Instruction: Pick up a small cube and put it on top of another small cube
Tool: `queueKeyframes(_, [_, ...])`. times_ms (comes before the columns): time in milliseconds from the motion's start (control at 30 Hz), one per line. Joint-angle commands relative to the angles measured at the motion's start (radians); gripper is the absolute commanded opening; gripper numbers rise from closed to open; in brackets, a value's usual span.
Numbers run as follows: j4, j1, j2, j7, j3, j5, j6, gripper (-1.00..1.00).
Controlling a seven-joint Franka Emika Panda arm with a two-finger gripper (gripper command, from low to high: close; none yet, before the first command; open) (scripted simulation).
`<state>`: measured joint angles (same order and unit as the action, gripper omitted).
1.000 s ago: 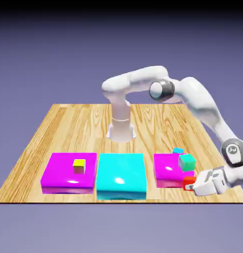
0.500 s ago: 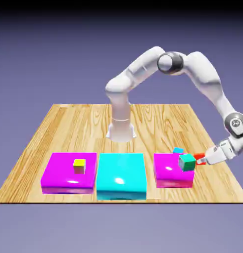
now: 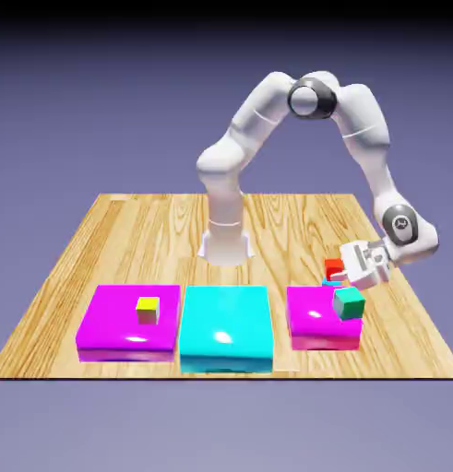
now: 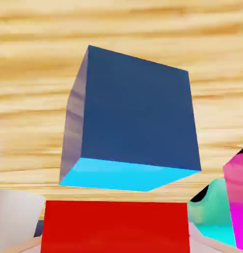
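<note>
The robot's fingers (image 3: 345, 270) held the small red cube (image 3: 335, 268) clamped between them, lifted off the counter (image 3: 137, 230) just above the small cyan-blue cube (image 4: 133, 128), so pickup looked done and only placing remained.

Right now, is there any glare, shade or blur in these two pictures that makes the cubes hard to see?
Exterior view: sharp; soft white glare on the big cyan block and magenta blocks; the cyan-blue cube is mostly hidden behind the red cube in the claw. Hand view: the cyan-blue cube fills the frame, its large face dark with shade, and the wood grain behind looks smeared.
</note>
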<state>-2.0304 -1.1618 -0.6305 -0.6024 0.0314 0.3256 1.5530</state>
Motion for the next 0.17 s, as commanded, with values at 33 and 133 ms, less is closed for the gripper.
queueKeyframes(33, [0.072, -0.011, 0.000, 0.012, -0.006, -0.010, -0.072, 1.00])
queueKeyframes(133, [0.149, -0.023, 0.000, 0.025, -0.011, -0.021, -0.149, 1.00])
